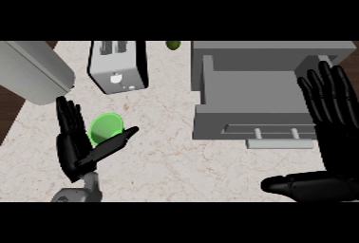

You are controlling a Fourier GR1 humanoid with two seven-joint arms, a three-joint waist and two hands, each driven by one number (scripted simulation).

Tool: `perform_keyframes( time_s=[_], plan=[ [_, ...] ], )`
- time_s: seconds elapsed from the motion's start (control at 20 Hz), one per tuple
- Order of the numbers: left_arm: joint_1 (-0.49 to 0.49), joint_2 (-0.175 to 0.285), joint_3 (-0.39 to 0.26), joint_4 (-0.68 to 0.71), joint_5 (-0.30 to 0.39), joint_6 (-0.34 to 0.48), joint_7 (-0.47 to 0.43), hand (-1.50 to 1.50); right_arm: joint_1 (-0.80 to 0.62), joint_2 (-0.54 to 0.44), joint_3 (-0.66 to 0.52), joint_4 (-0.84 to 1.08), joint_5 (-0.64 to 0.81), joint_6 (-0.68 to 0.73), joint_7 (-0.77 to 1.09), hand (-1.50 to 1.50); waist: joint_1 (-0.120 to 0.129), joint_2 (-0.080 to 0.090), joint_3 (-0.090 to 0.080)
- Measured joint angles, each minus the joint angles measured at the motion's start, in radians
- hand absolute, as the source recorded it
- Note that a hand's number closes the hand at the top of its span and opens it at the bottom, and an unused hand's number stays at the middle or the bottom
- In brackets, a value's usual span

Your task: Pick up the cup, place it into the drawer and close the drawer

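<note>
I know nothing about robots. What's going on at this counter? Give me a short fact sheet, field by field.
cup: green cup, between the left hand's fingers and thumb, not in the drawer
left hand: open, fingers straight, beside the cup
right hand: open, fingers up, resting at the view's right
drawer: grey, pulled open, handle toward the robot
toaster: silver, beyond the cup
small green item: at the far edge, too small to identify
</note>
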Motion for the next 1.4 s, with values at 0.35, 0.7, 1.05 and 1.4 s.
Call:
perform_keyframes(
  time_s=[0.35,0.7,1.05,1.4],
  plan=[
    [0.001,0.002,0.048,0.134,0.073,-0.06,-0.111,-1.5,0.004,-0.003,-0.011,-0.006,-0.011,0.01,0.002,-1.5,-0.001,0.0,0.0],
    [0.009,0.003,0.102,0.273,0.142,-0.139,-0.24,-1.5,-0.009,0.0,-0.007,-0.009,-0.005,0.009,0.013,-1.5,0.0,0.0,0.0],
    [-0.039,0.008,0.145,0.442,0.216,-0.179,-0.372,-1.5,-0.016,0.007,0.0,0.009,-0.002,0.011,0.009,-1.5,-0.002,0.001,0.0],
    [-0.076,0.007,0.197,0.59,0.251,-0.215,-0.478,-1.5,0.026,0.012,0.011,-0.006,0.002,0.03,-0.006,-1.5,-0.002,0.001,0.0]
  ],
)
